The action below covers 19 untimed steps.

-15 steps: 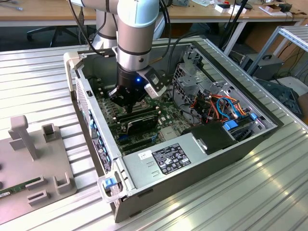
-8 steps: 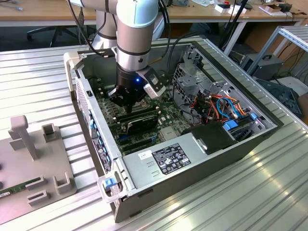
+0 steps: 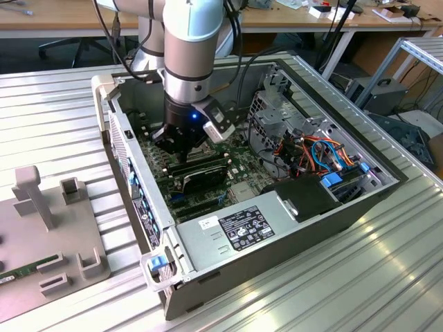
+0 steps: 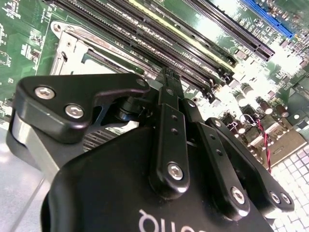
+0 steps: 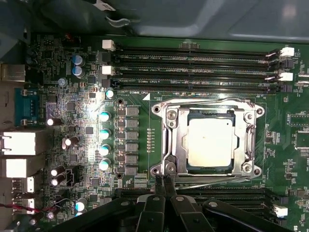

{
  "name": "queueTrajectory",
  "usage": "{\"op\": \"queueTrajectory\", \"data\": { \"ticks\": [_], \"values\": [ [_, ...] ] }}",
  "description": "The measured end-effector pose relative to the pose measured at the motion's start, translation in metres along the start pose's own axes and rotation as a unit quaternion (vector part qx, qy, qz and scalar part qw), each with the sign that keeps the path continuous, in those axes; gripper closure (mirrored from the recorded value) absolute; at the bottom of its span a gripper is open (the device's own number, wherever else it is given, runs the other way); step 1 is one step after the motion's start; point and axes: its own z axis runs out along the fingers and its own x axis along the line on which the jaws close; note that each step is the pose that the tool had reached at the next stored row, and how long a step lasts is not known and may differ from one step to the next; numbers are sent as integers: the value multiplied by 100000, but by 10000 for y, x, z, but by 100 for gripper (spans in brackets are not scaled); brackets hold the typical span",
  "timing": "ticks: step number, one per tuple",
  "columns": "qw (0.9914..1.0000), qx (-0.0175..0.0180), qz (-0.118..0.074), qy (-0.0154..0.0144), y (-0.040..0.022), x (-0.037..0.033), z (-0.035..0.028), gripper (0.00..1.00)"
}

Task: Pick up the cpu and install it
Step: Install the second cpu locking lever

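The cpu, a dull silver square, lies flat in the socket on the green motherboard, with the hinged metal frame around its edges. My gripper is shut, its two black fingertips pressed together at the socket frame's corner, right beside the thin lever wire; nothing shows between them. In the second wrist view the closed gripper points down over the board, just past the socket. In the exterior view the gripper reaches down into the open computer case, and the arm hides the cpu.
Black memory slots run on both sides of the socket. Capacitors and rear ports stand close by. A power supply, a drive cage and cables crowd the case. A grey fixture sits on the table at the exterior view's left.
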Motion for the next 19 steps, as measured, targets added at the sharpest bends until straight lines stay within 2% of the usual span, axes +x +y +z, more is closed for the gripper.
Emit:
{"op": "queueTrajectory", "data": {
  "ticks": [5, 19],
  "values": [
    [100000, 5, 1, 8, 9, 24, 21, 89],
    [100000, -2, -1, 8, 44, 28, 40, 89]
  ]
}}
